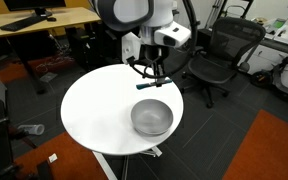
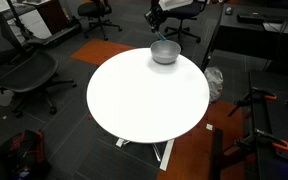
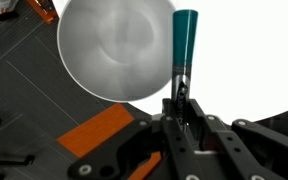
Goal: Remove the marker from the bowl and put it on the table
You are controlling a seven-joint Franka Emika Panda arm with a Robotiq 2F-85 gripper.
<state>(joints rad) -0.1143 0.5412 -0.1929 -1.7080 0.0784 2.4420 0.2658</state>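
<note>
My gripper (image 3: pixel 182 104) is shut on the marker (image 3: pixel 185 38), whose teal end sticks out past the fingertips. The marker hangs beside the rim of the shiny metal bowl (image 3: pixel 114 45), over the white table (image 3: pixel 246 70). In an exterior view the gripper (image 1: pixel 151 76) holds the marker (image 1: pixel 147 86) level, a little above the table (image 1: pixel 94 110) and just behind the bowl (image 1: pixel 152 117). In an exterior view the bowl (image 2: pixel 165 51) sits at the far edge of the table (image 2: pixel 144 100), with the gripper (image 2: pixel 156 17) above it. The bowl looks empty.
Black office chairs (image 1: pixel 216 60) stand behind the table, and a wooden desk (image 1: pixel 44 20) is at the back. Another chair (image 2: pixel 29 70) and orange floor tiles (image 2: pixel 189 150) surround the table. A pedestal base (image 2: pixel 164 152) supports the table.
</note>
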